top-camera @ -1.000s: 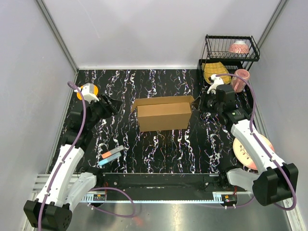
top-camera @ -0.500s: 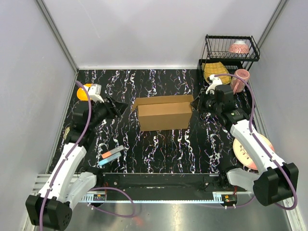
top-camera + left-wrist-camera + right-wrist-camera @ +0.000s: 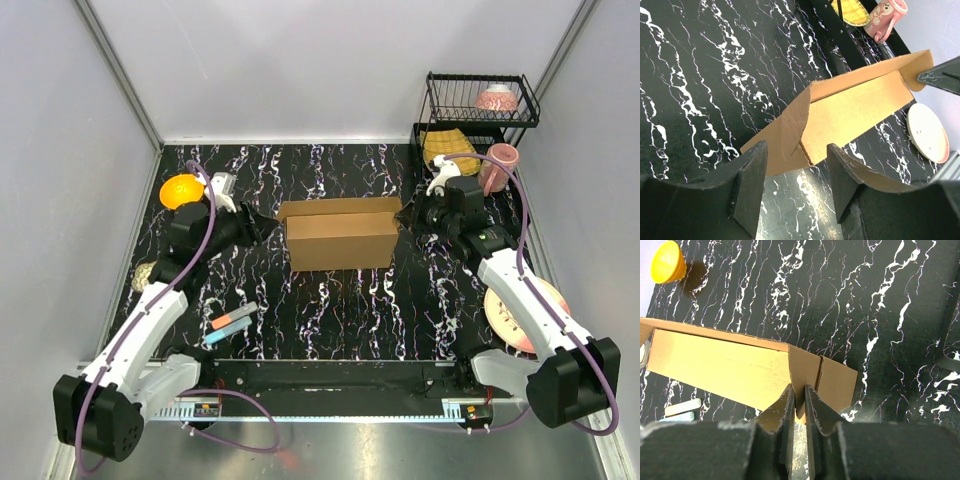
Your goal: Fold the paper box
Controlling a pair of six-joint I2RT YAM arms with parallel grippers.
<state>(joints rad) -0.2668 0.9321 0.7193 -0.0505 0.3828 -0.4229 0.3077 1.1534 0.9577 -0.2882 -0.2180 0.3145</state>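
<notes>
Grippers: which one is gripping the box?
The right gripper, jaws pinched on an end flap of the box; the left gripper is open, holding nothing.

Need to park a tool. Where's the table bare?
Bare: in front of the box, between the sticks and the plate; behind it, between the orange bowl and the rack. Crowded: box ends, at the left gripper and right gripper.

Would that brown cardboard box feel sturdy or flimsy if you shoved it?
The brown corrugated cardboard box looks empty and thin-walled, so probably light; a shove would likely slide it. Its loose end flap would probably bend, not resist. The right tool pinches only the opposite flap, so lifting there may flex it.
</notes>
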